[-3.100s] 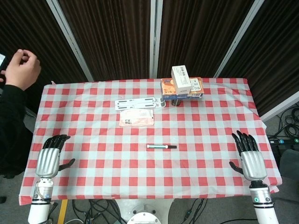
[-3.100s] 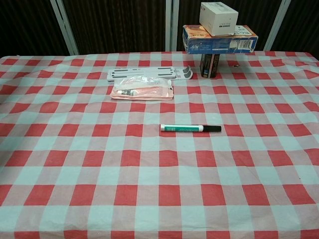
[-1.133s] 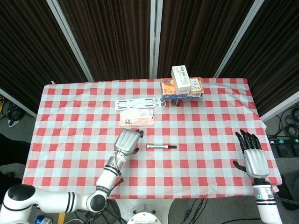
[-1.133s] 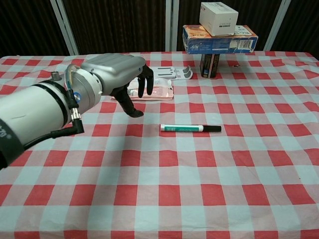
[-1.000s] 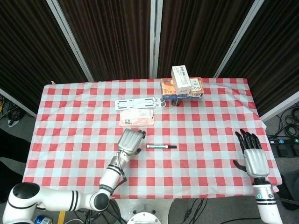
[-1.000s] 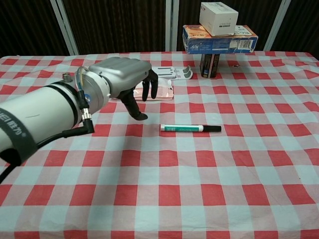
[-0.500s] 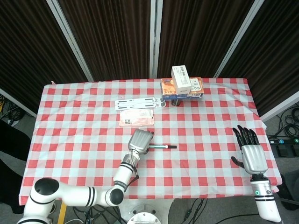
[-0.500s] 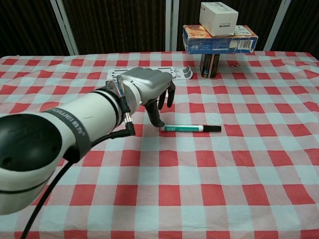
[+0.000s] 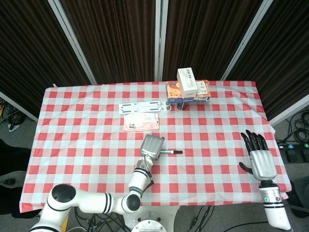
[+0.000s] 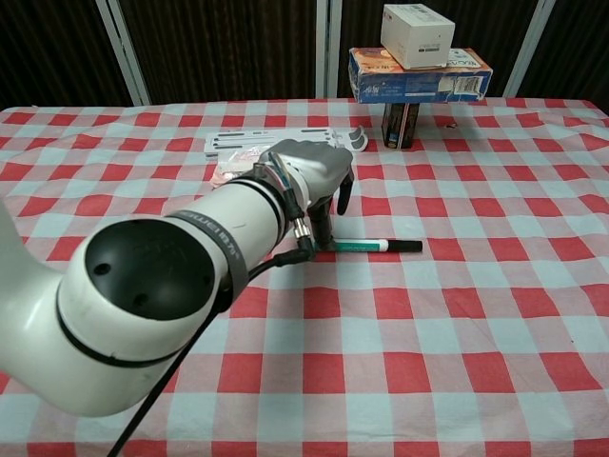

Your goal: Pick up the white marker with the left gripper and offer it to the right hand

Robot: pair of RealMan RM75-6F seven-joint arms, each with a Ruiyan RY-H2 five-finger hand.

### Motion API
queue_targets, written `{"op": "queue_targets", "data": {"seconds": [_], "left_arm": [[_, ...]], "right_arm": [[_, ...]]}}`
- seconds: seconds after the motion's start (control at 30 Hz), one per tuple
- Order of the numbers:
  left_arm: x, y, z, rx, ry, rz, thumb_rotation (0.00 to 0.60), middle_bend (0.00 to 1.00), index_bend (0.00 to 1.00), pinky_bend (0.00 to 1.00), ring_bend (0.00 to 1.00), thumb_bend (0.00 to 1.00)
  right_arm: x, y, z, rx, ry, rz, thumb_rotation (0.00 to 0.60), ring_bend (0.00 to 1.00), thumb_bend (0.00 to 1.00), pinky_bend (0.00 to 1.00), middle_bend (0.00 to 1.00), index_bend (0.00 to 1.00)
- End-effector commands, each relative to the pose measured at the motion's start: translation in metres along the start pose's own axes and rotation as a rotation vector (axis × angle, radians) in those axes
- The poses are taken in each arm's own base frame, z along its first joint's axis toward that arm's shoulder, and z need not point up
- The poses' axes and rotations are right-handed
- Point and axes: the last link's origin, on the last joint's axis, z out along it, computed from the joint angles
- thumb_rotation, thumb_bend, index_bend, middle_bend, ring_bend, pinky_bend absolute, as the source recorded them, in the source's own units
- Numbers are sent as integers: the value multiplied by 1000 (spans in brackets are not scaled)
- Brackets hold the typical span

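Change: since half a second ago the left hand (image 10: 309, 181) has slid further along the worktop (image 10: 457, 314) and now covers the near end of the marker (image 10: 376, 247), which lies where it lay before.
Left hand: palm down over the marker's white end, dark fingers (image 10: 344, 193) curled downward with gaps between them. In the chest view the thumb comes down right at the marker's end; whether it touches cannot be told. Nothing is gripped.
Left hand, head view: silver back of the hand (image 9: 152, 146) hides the marker's left part; only the right part with the black cap (image 9: 172, 152) sticks out past the fingers.
Marker: flat on the checked cloth, lengthwise across the worktop, black cap pointing away from the left hand toward the right hand's side.
Right hand: right hand (image 9: 259, 158) well apart from the marker, by the worktop's right edge, back facing the camera, fingers straight and spread, holding nothing.
Beyond the left hand: a pink packet (image 9: 140, 122) and a white strip (image 9: 144, 106), then a white box (image 10: 417, 35) stacked on a coloured box (image 10: 419, 74) at the far side.
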Motion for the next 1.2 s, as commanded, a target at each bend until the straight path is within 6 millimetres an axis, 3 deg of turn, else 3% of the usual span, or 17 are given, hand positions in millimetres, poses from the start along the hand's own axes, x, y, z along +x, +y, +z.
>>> {"op": "queue_targets", "data": {"seconds": [0.03,0.27,0.8,1.2], "left_arm": [[-4,1,1,2,-4,17,600,487,440,982,972,212],[-16,0,2,9,-32,37,600,495,452,983,972,211],[-21,-1,8,15,-28,61,600,514,469,990,980,217],[-27,-2,10,28,-30,76,600,539,498,991,989,276]], "right_arm": [[0,0,0,0,-1,2,600,0,26,0,9,0],[-3,0,2,0,-10,6,600,0,26,0,9,0],[-7,3,2,-6,-15,-3,600,0,26,0,9,0],[-9,5,3,-11,-23,3,600,0,26,0,9,0]]}}
